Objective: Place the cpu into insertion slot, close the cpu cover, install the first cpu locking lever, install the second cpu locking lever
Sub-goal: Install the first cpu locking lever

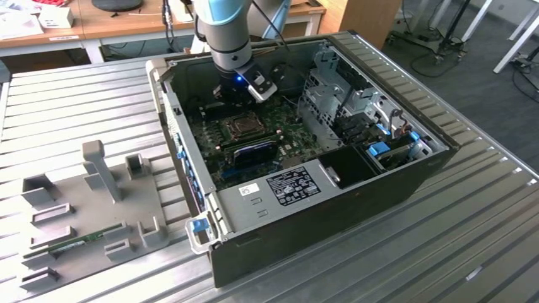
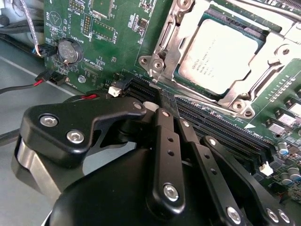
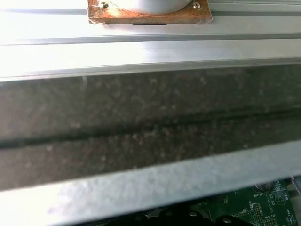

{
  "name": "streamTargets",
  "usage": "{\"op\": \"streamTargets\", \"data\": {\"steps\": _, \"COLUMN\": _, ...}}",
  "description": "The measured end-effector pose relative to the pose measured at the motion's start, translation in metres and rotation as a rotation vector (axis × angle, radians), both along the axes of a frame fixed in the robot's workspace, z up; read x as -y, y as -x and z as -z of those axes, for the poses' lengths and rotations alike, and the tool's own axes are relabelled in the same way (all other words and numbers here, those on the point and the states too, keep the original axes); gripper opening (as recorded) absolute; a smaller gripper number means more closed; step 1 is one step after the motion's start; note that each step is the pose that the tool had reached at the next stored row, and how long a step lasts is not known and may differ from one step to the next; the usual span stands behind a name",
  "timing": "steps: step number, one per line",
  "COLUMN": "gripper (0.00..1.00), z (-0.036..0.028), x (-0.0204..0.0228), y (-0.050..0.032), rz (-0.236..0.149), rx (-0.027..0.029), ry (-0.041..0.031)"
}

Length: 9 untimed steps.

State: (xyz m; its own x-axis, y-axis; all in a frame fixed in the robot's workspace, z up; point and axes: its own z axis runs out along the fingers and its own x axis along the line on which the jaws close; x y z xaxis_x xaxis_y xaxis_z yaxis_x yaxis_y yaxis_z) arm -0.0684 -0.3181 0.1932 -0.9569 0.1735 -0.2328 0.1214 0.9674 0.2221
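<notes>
The computer case (image 1: 337, 189) lies open on the slatted table (image 1: 76, 95), with a parts tray (image 1: 84, 214) off to the exterior view's left. Inside, the cpu (image 2: 221, 56) sits in the insertion slot (image 2: 275, 56), with the gripper (image 2: 162, 101) just beside it over the memory slots (image 2: 211, 127).

faint print on the cpu (image 2: 221, 54) and a white label (image 1: 293, 185); neither readable.

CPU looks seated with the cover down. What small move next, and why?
Probably ease the gripper toward the near corner of the cover: the cpu lies under the cover, the gripper hangs beside it over the memory slots, and I cannot tell whether the cover is locked down.
</notes>
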Motion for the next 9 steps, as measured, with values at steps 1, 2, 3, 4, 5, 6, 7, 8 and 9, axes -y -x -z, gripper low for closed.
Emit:
{"op": "streamTargets", "data": {"steps": 1, "gripper": 0.1, "z": 0.0, "x": 0.0002, "y": 0.0001, "rz": 0.0, "rx": 0.0005, "ry": 0.0}}
{"op": "streamTargets", "data": {"steps": 2, "gripper": 0.1, "z": 0.0, "x": 0.0004, "y": 0.0002, "rz": 0.0, "rx": 0.001, "ry": 0.0}}
{"op": "streamTargets", "data": {"steps": 3, "gripper": 0.1, "z": 0.0, "x": 0.0007, "y": 0.0002, "rz": 0.0, "rx": 0.0014, "ry": 0.0}}
{"op": "streamTargets", "data": {"steps": 4, "gripper": 0.1, "z": 0.0, "x": 0.001, "y": 0.0003, "rz": 0.0, "rx": 0.0019, "ry": 0.0001}}
{"op": "streamTargets", "data": {"steps": 5, "gripper": 0.1, "z": 0.0, "x": 0.0014, "y": 0.0003, "rz": 0.0, "rx": 0.0025, "ry": 0.0}}
{"op": "streamTargets", "data": {"steps": 6, "gripper": 0.1, "z": 0.0, "x": 0.0018, "y": 0.0004, "rz": 0.0, "rx": 0.003, "ry": 0.0}}
{"op": "streamTargets", "data": {"steps": 7, "gripper": 0.1, "z": 0.0, "x": 0.002, "y": 0.0005, "rz": 0.0, "rx": 0.0035, "ry": 0.0}}
{"op": "streamTargets", "data": {"steps": 8, "gripper": 0.1, "z": 0.0001, "x": 0.0023, "y": 0.0005, "rz": 0.0, "rx": 0.0039, "ry": 0.0}}
{"op": "streamTargets", "data": {"steps": 9, "gripper": 0.1, "z": 0.0, "x": 0.0026, "y": 0.0005, "rz": 0.0, "rx": 0.0041, "ry": 0.0}}
